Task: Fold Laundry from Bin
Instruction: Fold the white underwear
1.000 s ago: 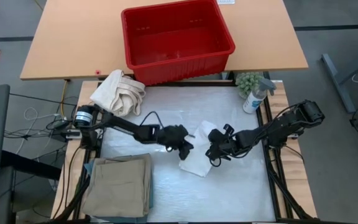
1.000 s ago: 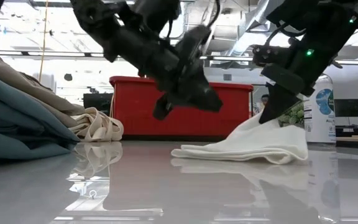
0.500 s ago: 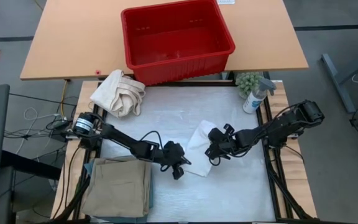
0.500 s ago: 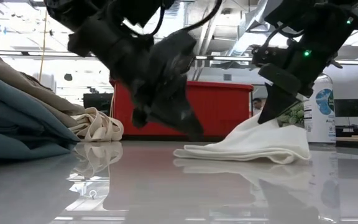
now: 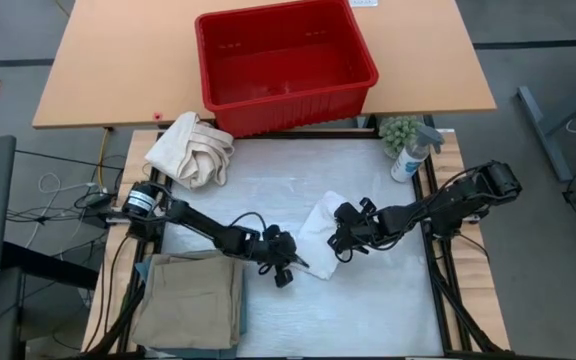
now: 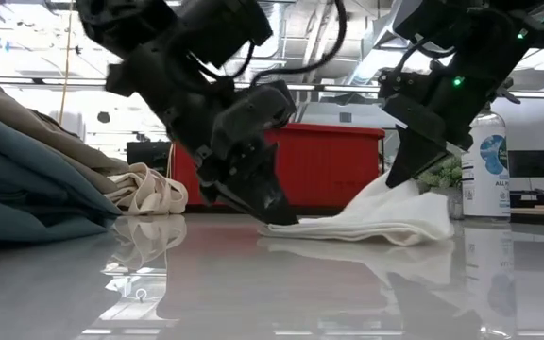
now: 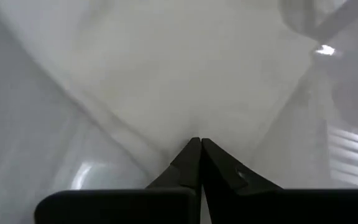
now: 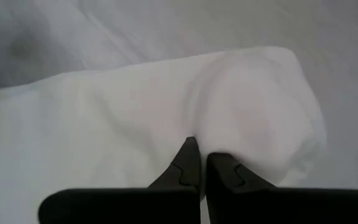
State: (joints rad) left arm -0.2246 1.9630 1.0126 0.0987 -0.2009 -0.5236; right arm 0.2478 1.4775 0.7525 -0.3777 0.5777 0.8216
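My left gripper [image 5: 290, 266] is clamped on the near corner of the small white cloth [image 5: 320, 232], low on the table [image 5: 268, 180]. My right gripper [image 5: 340, 240] pinches the cloth's opposite edge, lifted. The empty red bin [image 5: 283, 62] stands well behind.

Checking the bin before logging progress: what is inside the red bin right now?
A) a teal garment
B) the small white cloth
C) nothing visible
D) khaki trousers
C: the high view looks straight into the red bin and shows only its bare red floor.
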